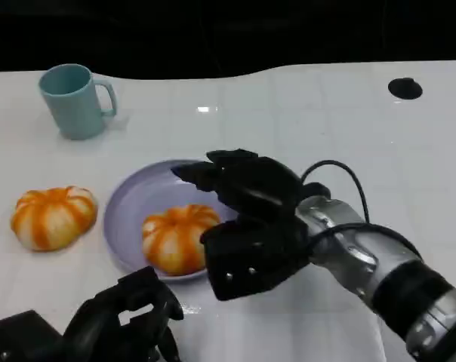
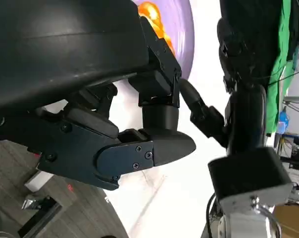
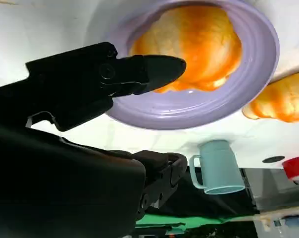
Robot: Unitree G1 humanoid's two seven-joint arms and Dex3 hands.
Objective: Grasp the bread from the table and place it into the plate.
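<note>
While the white table [image 1: 303, 113] filled most of the head view, the right forearm [image 1: 386, 275] came in from 4 o'clock, its right hand [image 1: 251, 222] hanging over the 3 o'clock edge of the lavender plate [image 1: 126, 200]. Its fingers [image 1: 213, 172] were spread apart above the rim and held nothing; whether any of them touched the plate could not be told. One striped orange bread roll [image 1: 177, 237] lay inside the plate, toward its 5 o'clock side, just beside the hand. A second bread roll [image 1: 53, 216] sat on the table at 9 o'clock from the plate, apart from it. A teal mug [image 1: 75, 100] stood upright at 11 o'clock, and a black disc [image 1: 405, 88] lay at 2 o'clock.

The left hand [image 1: 122, 320] hovered at 7 o'clock, fingers nearly closed, holding nothing.

From the right wrist, the roll [image 3: 199, 44] sat in the plate [image 3: 189, 111] with a fingertip [image 3: 162, 69] in front of it. From the left wrist, the left hand's fingers [image 2: 159, 144] were nearly closed over the table, and a green cloth [image 2: 283, 59] hung beyond.
</note>
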